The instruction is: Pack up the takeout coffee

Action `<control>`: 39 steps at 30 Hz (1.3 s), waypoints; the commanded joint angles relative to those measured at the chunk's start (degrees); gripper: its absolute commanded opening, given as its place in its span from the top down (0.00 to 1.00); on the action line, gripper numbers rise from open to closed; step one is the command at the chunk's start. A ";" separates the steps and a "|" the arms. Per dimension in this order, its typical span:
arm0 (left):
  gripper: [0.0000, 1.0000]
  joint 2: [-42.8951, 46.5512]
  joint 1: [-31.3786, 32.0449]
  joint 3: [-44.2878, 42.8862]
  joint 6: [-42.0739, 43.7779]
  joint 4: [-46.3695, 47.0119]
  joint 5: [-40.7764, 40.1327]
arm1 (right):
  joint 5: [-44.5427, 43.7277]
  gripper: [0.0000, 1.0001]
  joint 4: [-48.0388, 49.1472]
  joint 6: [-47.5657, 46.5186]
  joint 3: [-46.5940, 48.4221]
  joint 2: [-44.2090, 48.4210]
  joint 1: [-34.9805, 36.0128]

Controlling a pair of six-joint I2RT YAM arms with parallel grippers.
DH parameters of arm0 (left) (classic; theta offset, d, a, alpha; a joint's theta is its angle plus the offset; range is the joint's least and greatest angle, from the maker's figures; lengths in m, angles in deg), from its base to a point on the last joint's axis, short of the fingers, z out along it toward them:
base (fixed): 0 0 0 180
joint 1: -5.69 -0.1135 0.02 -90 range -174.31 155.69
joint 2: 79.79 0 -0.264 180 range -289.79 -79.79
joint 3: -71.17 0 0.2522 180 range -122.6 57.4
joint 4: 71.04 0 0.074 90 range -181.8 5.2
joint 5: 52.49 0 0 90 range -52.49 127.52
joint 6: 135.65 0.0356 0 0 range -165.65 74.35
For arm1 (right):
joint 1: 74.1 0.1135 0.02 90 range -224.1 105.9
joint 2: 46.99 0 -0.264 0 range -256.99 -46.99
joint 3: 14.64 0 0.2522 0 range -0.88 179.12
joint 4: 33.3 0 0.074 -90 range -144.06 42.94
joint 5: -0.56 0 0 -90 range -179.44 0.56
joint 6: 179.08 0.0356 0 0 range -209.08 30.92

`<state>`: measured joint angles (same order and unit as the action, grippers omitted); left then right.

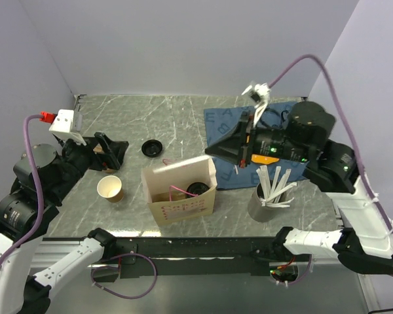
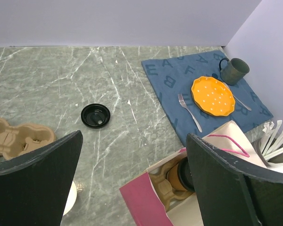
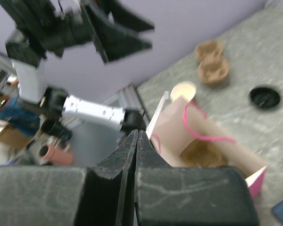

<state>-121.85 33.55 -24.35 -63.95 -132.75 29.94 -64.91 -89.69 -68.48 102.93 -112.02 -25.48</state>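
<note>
Right gripper (image 3: 137, 136) fills the foreground of its wrist view, its 2 fingers pressed flat together with nothing between them. In the top view this clenched right gripper (image 1: 211, 152) hangs in the air just past the far right corner of the paper bag (image 1: 180, 191), at about 1 o'clock from the bag's middle.

Left gripper (image 2: 134, 141) is released, its 2 dark fingers (image 2: 37, 183) spread wide and empty. From above, the left gripper (image 1: 109, 152) sits at 10 o'clock from the bag, over a tan cup carrier (image 2: 19, 139).

The takeout coffee (image 1: 196, 188) stands inside the open bag, in its right half, black lid upward. From the left wrist the coffee (image 2: 183, 173) shows low in the bag beside a tan moulded piece, under a pink handle (image 2: 226, 141).

Outside the bag, at 9 o'clock, an open brown cup (image 1: 110, 188) shows its cream inside. A loose black lid (image 1: 152, 148) lies on the grey marbled table (image 1: 118, 111) at 11 o'clock, well apart from the bag.

At 3 o'clock a metal holder (image 1: 265, 204) bristles with white utensils. Beyond it, at 2 o'clock, lies a blue lettered mat (image 2: 174, 77) carrying an orange dotted plate (image 2: 212, 95), a fork (image 2: 189, 112) at the plate's 9 o'clock and a dark green mug (image 2: 234, 70) at its 1 o'clock.
</note>
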 commanded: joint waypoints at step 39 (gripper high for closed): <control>0.03 6.20 0.18 1.94 -15.78 8.13 12.58 | -34.37 0.00 -24.69 15.24 2.37 1.84 0.51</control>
<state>-118.77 33.55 -23.96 -71.82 -130.80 38.18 -95.14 -112.31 -61.22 107.41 -111.06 -25.11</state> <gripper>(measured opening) 0.967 0.997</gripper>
